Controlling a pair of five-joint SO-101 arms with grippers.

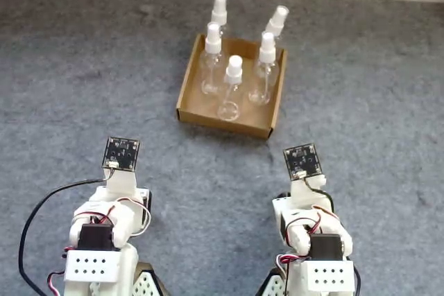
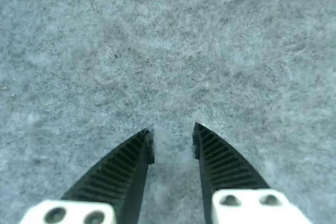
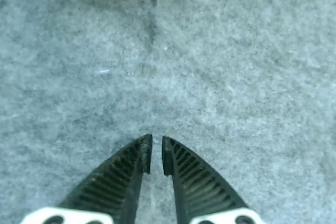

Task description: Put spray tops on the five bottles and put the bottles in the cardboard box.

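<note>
The left end effector (image 2: 172, 142) hangs empty with its jaws a little apart over the grey counter (image 2: 168, 51), on the near side of the cardboard box (image 1: 223, 124), out past its left corner. The right end effector (image 3: 156, 153), jaws almost closed on nothing, is also on the box's near side, close to its right corner. Inside the box three clear bottles (image 1: 229, 98) stand upright, each with a white spray top (image 1: 234, 67), and two more capped bottles (image 1: 277, 20) stand at the box's far wall, though I cannot tell whether inside it or just behind.
</note>
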